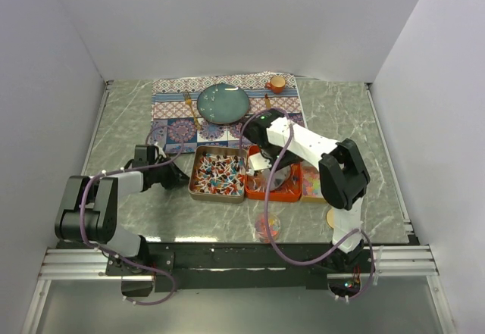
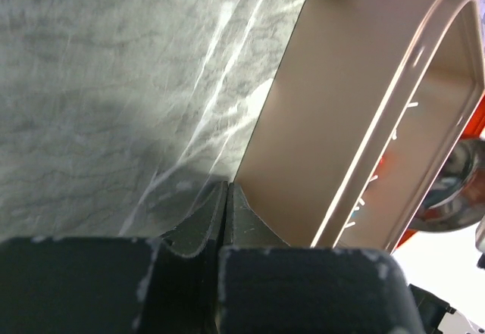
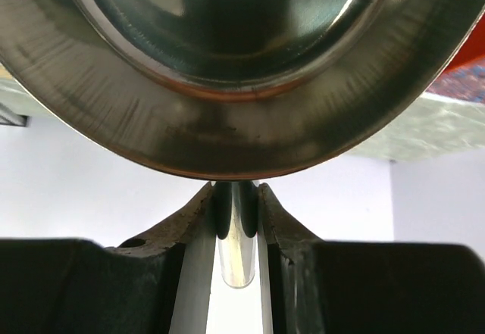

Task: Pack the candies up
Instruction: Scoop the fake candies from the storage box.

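Observation:
Red-white-blue candies (image 1: 218,171) fill a metal tray (image 1: 194,190). Orange-red candies lie in the orange tray (image 1: 289,195) beside it, and pastel candies (image 1: 312,182) lie at the far right. My left gripper (image 1: 180,175) is shut and empty, its tips (image 2: 227,188) at the metal tray's outer left wall (image 2: 341,122). My right gripper (image 1: 261,163) is shut on the handle (image 3: 239,251) of a silver scoop (image 1: 282,178), held over the orange tray. The scoop's bowl (image 3: 242,69) fills the right wrist view; I cannot see its contents.
A patterned mat (image 1: 174,114) at the back holds a teal plate (image 1: 223,101) and an orange cup (image 1: 277,84). A small clear cup with candies (image 1: 267,226) and a tan disc (image 1: 332,218) sit near the front edge. White walls enclose the table.

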You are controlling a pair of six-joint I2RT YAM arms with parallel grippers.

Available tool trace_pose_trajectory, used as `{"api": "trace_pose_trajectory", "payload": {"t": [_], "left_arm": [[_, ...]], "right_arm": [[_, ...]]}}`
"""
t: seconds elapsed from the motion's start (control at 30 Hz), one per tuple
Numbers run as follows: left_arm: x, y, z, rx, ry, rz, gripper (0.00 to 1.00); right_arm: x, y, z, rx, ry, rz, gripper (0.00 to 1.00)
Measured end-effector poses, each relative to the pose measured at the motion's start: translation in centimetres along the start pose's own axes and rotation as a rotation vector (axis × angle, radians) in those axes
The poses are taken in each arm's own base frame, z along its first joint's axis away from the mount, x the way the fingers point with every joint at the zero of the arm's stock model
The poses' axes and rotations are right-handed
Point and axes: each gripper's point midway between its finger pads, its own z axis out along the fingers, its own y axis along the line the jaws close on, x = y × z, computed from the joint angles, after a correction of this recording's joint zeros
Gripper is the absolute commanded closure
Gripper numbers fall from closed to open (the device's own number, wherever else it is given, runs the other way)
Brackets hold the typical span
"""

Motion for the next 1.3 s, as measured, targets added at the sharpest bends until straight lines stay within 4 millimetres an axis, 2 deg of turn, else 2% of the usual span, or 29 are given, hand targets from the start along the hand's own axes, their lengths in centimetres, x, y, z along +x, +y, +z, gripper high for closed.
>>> {"api": "trace_pose_trajectory", "payload": {"t": [0.13, 0.33, 0.47, 0.63, 0.67, 0.83, 1.13, 1.2, 1.23, 1.3], "left_arm": [[-0.4, -0.2, 0.2, -0.003, 0.000, 0.003, 0.99], [-1.6, -0.3, 0.6, -0.026, -0.009, 0.020, 0.99], [-1.9, -0.3, 0.7, -0.038, -0.003, 0.027, 0.99], [-2.3, -0.4, 0.9, -0.050, 0.026, 0.038, 0.98], [-2.5, -0.4, 1.0, -0.052, 0.031, 0.042, 0.94], [-3.0, -0.7, 1.0, -0.042, 0.069, 0.062, 0.87], [-4.7, -3.2, 0.5, 0.036, 0.117, 0.108, 0.82], [-5.2, -3.7, 0.7, 0.053, 0.128, 0.123, 0.79], [-5.4, -3.9, 0.8, 0.063, 0.135, 0.132, 0.77], [-5.8, -4.3, 0.9, 0.076, 0.143, 0.145, 0.74]], "right_arm": [[-2.0, 1.3, 0.9, -0.056, -0.104, 0.045, 1.00], [-3.9, 4.9, 2.7, -0.151, -0.267, 0.141, 1.00], [-4.7, 6.3, 3.4, -0.176, -0.355, 0.197, 1.00], [-4.9, 6.3, 3.3, -0.168, -0.512, 0.301, 1.00], [-5.0, 6.2, 3.3, -0.161, -0.547, 0.319, 1.00], [-5.3, 6.1, 3.1, -0.098, -0.675, 0.380, 1.00], [-5.8, 6.4, 2.6, 0.077, -0.819, 0.411, 1.00], [-6.0, 6.5, 2.6, 0.113, -0.842, 0.415, 1.00], [-6.0, 6.5, 2.6, 0.117, -0.845, 0.419, 1.00], [-6.1, 6.4, 2.6, 0.112, -0.849, 0.436, 0.92]]}}
